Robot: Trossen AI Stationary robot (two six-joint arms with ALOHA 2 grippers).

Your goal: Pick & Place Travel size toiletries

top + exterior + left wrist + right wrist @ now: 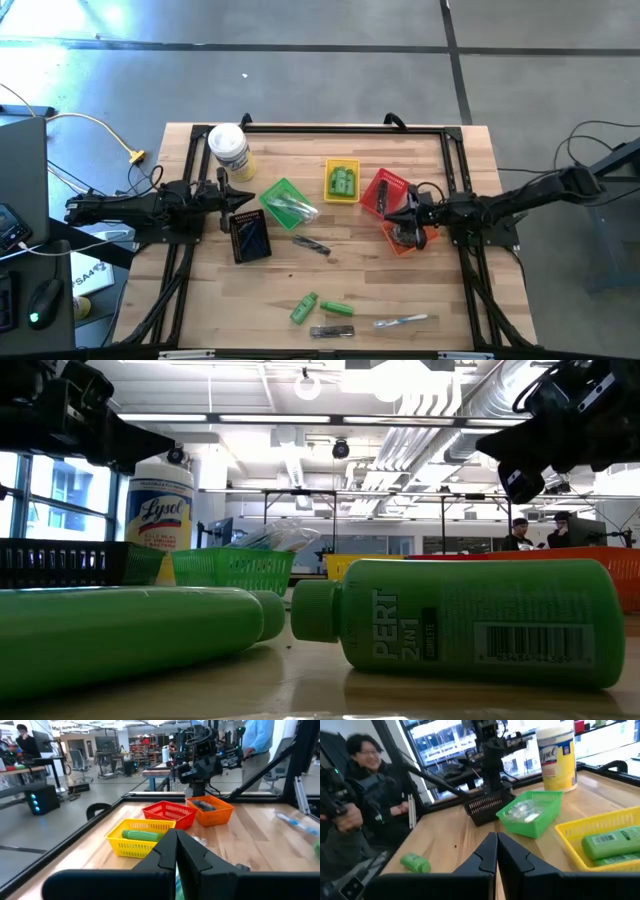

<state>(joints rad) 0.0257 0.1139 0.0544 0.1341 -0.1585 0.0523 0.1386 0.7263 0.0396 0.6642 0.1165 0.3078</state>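
While both arms hover with jaws clenched on nothing, sorting looks partly done. Left gripper (247, 196) sits over the black mesh basket (249, 236), beside the green mesh basket (287, 201) holding clear-wrapped silvery pieces (296, 207). Right gripper (390, 217) is at the red mesh basket (383, 190) and orange mesh basket (407, 238); the orange one holds dark items, too small to identify.

Yellow mesh basket (342, 181) already has bright green bottles in it. Still loose on the wooden table (440, 280): two small green bottles (318, 307) near the front edge, a dark slim stick (310, 245) mid-table, a dark piece (331, 331) and a clear-wrapped light piece (403, 321) at the front. White-lidded wipes jar (229, 148) stands at the back left.

Risks, as I judge them:
- Bottles lie on their sides; a closing finger off-centre would roll them away, possibly off the front edge.
- Flat wrapped pieces give little height to pinch; fingers may skid over the film.
- Light baskets could get nudged or dragged by a low arm pass.
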